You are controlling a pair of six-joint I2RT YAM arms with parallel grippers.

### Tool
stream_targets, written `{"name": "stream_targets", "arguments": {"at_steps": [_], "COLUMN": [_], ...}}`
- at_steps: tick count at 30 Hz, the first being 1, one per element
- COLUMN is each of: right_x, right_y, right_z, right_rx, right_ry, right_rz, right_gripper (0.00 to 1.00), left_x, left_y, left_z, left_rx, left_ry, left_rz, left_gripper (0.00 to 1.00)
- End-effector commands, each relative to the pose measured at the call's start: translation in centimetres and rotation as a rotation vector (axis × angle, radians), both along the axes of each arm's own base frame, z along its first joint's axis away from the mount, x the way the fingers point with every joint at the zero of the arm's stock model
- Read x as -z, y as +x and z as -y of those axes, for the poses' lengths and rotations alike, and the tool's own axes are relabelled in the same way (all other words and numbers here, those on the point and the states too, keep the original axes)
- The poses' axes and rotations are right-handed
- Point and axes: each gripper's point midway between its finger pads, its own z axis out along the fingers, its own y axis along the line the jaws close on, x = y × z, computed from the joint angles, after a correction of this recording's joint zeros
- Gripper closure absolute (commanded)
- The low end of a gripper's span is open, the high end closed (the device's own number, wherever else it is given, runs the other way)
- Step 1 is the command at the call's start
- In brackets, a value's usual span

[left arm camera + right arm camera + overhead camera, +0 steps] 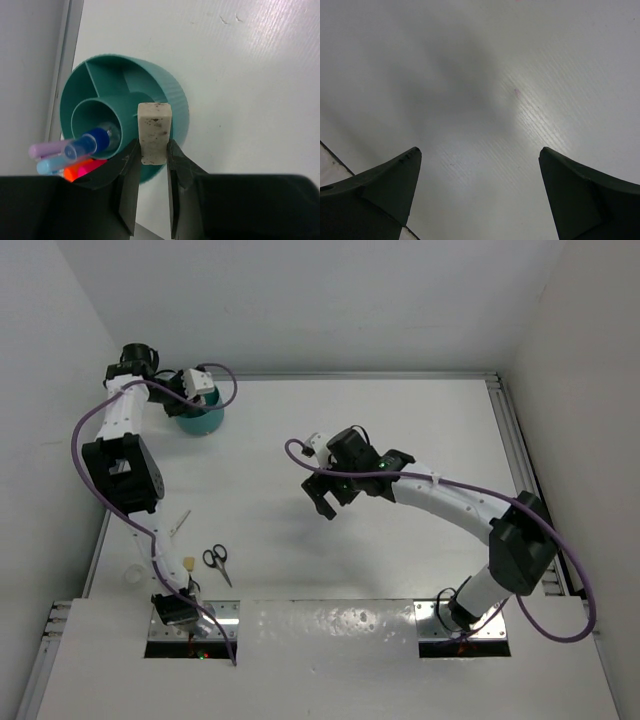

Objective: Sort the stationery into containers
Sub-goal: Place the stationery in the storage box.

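Note:
The teal cup (203,420) stands at the far left of the table; in the left wrist view the cup (170,95) shows inner dividers and holds a pink marker (47,149), a light-blue marker (75,150) and an orange one (82,169). My left gripper (200,390) (152,145) is shut on a tan eraser (154,131) and holds it over the cup's near rim. My right gripper (326,498) (480,155) is open and empty above bare table at mid-table. Black-handled scissors (218,562) lie near the left arm's base.
A slim pale marker-like item (180,523) and a small tan piece (187,563) lie beside the left arm, left of the scissors. A purple cable (225,390) loops beside the cup. White walls close in the table at the back and sides.

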Motion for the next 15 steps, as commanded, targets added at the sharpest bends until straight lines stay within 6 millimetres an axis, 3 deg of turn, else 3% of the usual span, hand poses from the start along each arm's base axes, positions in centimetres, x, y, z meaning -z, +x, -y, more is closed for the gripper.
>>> {"name": "stream_targets", "arguments": {"at_steps": [1,9,15], "right_x": [-0.6,-0.4,-0.4], "right_y": [1.1,1.8,1.8], "right_z": [-0.6,-0.5,-0.6], "right_rx": [0.015,0.028,0.029], "right_ry": [0.057,0.052,0.046], "right_rz": [0.006,-0.018,-0.027], "right_gripper": [0.01,0.01,0.01], "left_x": [-0.9,0.2,2.3], "left_y": [1.7,3.4,2.9], "left_z": [0.5,-1.2,-1.7], "left_rx": [0.106,0.087,0.085], "left_ry": [0.057,0.079,0.082], "left_rz": [0.105,0.151,0.108], "left_gripper": [1.0,1.0,1.0]}}
